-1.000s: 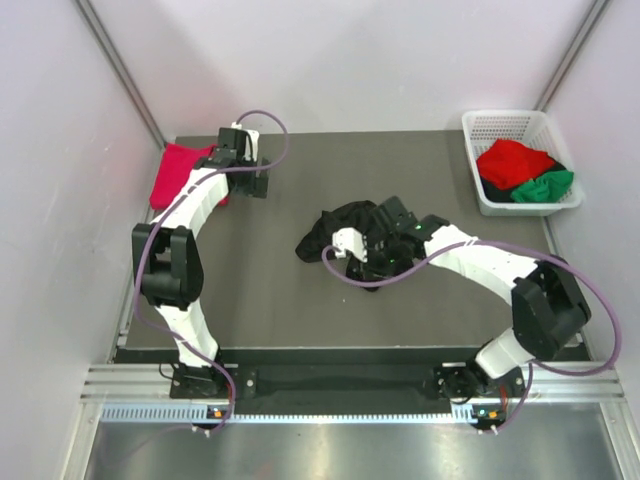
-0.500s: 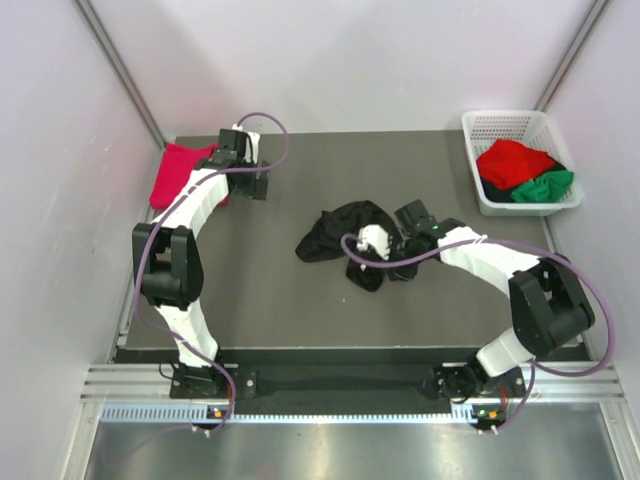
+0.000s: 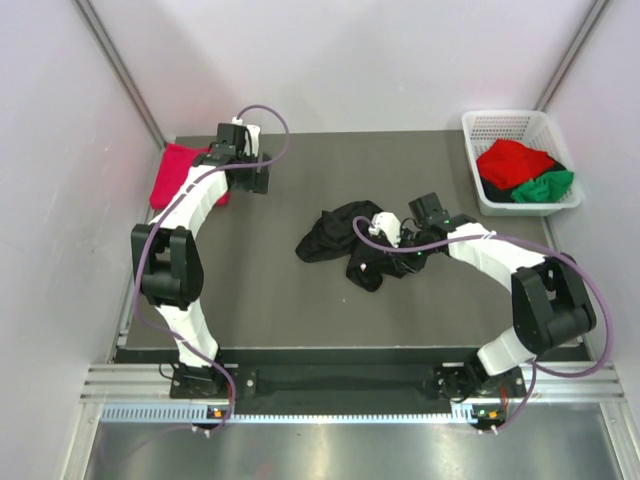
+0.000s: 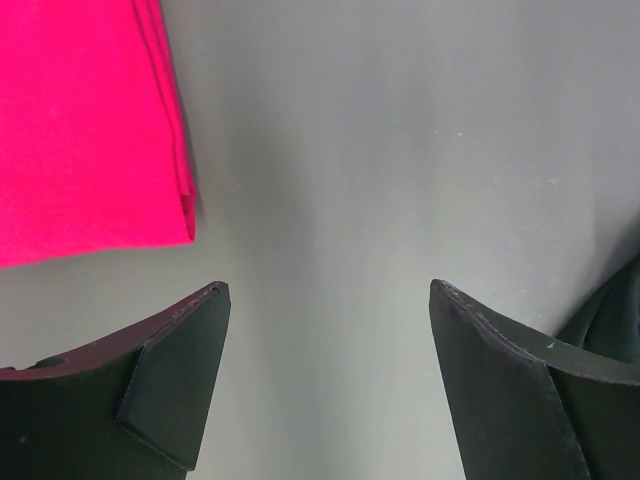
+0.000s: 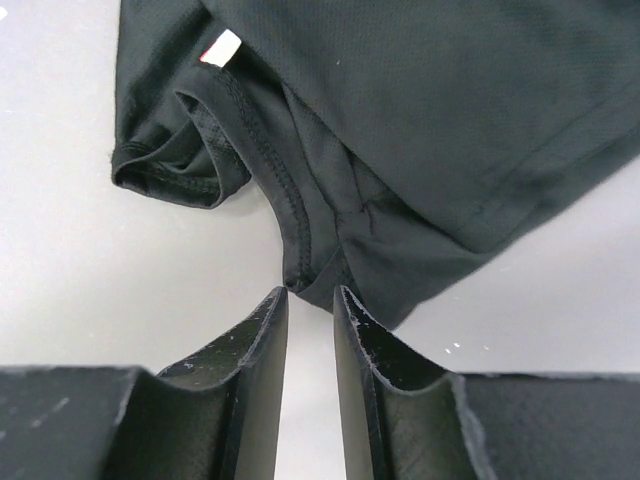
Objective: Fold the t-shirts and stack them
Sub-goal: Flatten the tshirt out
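Observation:
A crumpled black t-shirt (image 3: 340,235) lies mid-table. My right gripper (image 3: 400,250) is at its right edge. In the right wrist view the gripper (image 5: 310,292) is nearly closed and pinches the shirt's (image 5: 420,110) hem corner at the very tips, with folds converging there. The shirt's white tag (image 5: 222,47) shows at top left. A folded crimson-pink t-shirt (image 3: 175,175) lies at the far left. My left gripper (image 3: 250,180) hovers to its right, open and empty (image 4: 325,290), with the pink shirt (image 4: 80,120) at upper left.
A white mesh basket (image 3: 520,123) stands at the far right corner and holds a bright red t-shirt (image 3: 513,160) and a green one (image 3: 548,186). White walls close in the table on the left, back and right.
My right gripper has moved right, from over the black shirt to its right edge, leaving the shirt where it lay. The left arm has barely shifted.

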### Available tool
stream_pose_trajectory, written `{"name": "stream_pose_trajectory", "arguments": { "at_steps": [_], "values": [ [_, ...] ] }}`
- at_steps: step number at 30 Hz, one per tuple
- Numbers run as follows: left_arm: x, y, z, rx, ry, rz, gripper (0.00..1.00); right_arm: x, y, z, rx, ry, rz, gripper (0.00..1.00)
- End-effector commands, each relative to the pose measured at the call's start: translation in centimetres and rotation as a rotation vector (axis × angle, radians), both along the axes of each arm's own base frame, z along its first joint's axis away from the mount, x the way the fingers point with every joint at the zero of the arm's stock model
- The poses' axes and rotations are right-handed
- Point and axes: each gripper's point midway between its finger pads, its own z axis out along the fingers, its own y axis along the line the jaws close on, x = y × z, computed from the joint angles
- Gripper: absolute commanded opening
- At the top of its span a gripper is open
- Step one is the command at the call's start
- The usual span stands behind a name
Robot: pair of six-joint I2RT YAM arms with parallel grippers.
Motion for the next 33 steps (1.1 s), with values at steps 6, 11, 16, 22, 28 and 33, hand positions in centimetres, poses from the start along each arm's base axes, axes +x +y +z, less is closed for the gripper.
{"name": "stream_pose_trajectory", "arguments": {
  "at_steps": [6,11,16,22,28,33],
  "values": [
    [-0.3,0.5,1.3,0.027,-0.04,0.004,0.86,1.9,0.4,-1.5,0.004,0.004,-0.019,0.25],
    [-0.5,0.6,1.1,0.027,-0.037,0.005,0.86,3.2,0.8,-1.7,0.003,-0.007,-0.023,0.23],
    [-0.5,0.5,1.1,0.026,-0.035,0.003,0.86,3.8,0.9,-1.6,0.01,-0.009,-0.028,0.22],
    [-0.5,0.3,1.0,0.02,-0.033,-0.001,0.85,4.2,1.3,-1.5,0.035,0.001,-0.044,0.22],
    [-0.4,0.0,0.8,0.011,-0.025,-0.008,0.86,4.5,1.0,-2.1,0.01,0.001,-0.047,0.06],
    [-0.2,-0.1,0.8,0.01,-0.027,-0.011,0.85,4.6,0.8,-1.8,-0.018,-0.027,-0.036,0.01]
  ]
}}
